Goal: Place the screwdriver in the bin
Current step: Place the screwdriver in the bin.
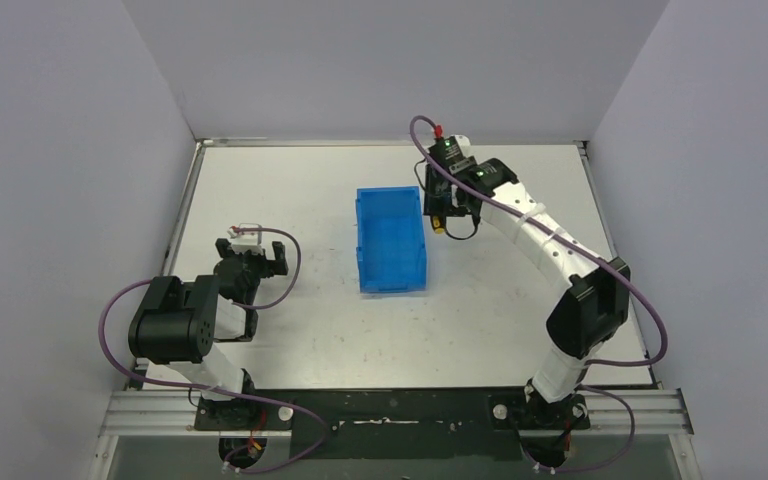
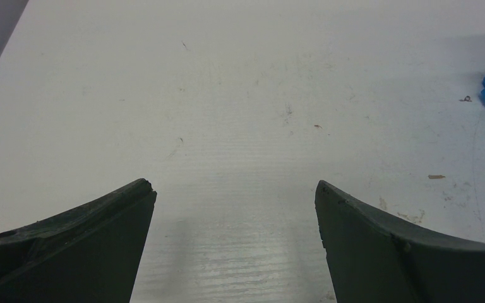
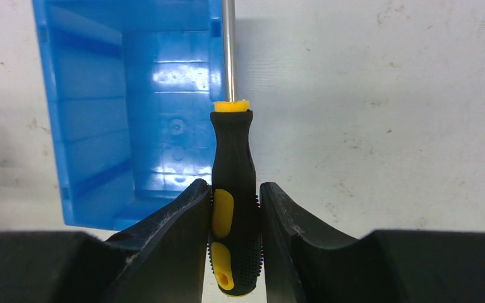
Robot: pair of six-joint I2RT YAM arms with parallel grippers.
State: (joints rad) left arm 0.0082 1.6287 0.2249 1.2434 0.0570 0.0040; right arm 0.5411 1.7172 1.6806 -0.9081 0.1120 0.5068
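**A:** Your right pincer (image 3: 235, 187) clamps the screwdriver (image 3: 232, 148) by its textured handle, shaft over one wall of the blue bin (image 3: 49, 101).

**B:** Likely light, stiff, grippy there; the handle is your best hold. Your left pincer (image 2: 232, 185) gapes empty.

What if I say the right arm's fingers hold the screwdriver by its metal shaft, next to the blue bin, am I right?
No. The right wrist view shows the right fingers holding the screwdriver by its black-and-yellow handle, next to the blue bin.
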